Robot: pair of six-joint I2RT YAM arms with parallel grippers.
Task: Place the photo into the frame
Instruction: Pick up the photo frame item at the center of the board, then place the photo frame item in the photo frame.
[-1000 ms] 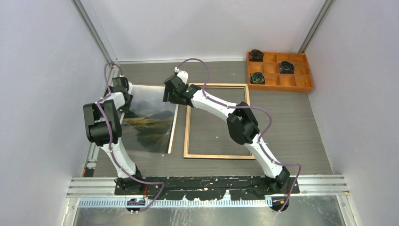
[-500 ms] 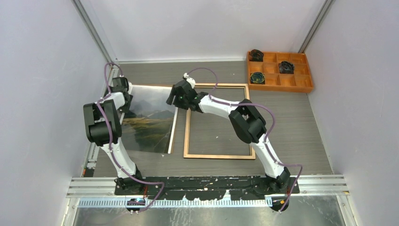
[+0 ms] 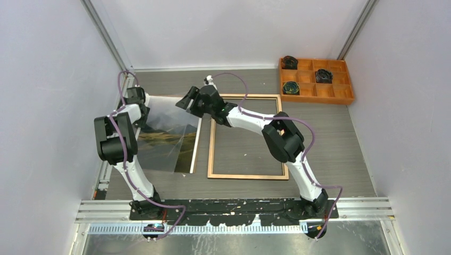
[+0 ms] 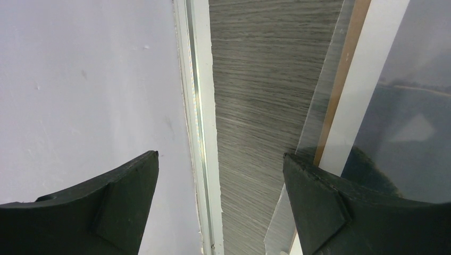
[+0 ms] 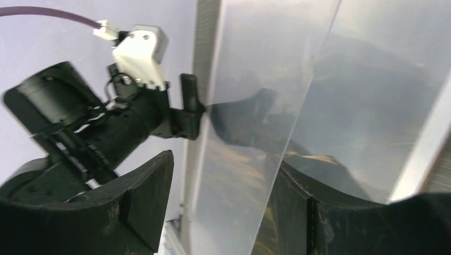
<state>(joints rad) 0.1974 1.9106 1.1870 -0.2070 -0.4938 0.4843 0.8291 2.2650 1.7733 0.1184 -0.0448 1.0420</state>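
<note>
**Workspace from above and from both wrists, near to far.** Both arms reach away from their bases at the near edge of the table (image 3: pixel 330 149). At mid-table the frame (image 3: pixel 245 176) lies flat with its wood-coloured back up and its opening bare, so the table surface shows through. Just beside it, along the left edge, lies the photo (image 3: pixel 159 143), picture side up on a brown backing panel (image 4: pixel 347 64) and wholly outside the frame.

At the photo's far right corner the right gripper (image 5: pixel 222 159) stands with its fingers spread. The edge of a clear pane (image 5: pixel 266 64) passes between them, tilted up off the print and apparently propped rather than pinched. At the far left corner the left gripper (image 4: pixel 220 155) is wide apart and holds nothing, one finger over the pane's edge and the other toward the wall. An orange compartment tray (image 3: pixel 340 95) occupies the far right corner.

The step in hand appears to be separating the pane from the print. It is best done by closing firmly on the pane's margin before carrying it. The left fingers should pin the print and panel so neither drags along, and the pane should stay low, since it is likely to flex.
</note>
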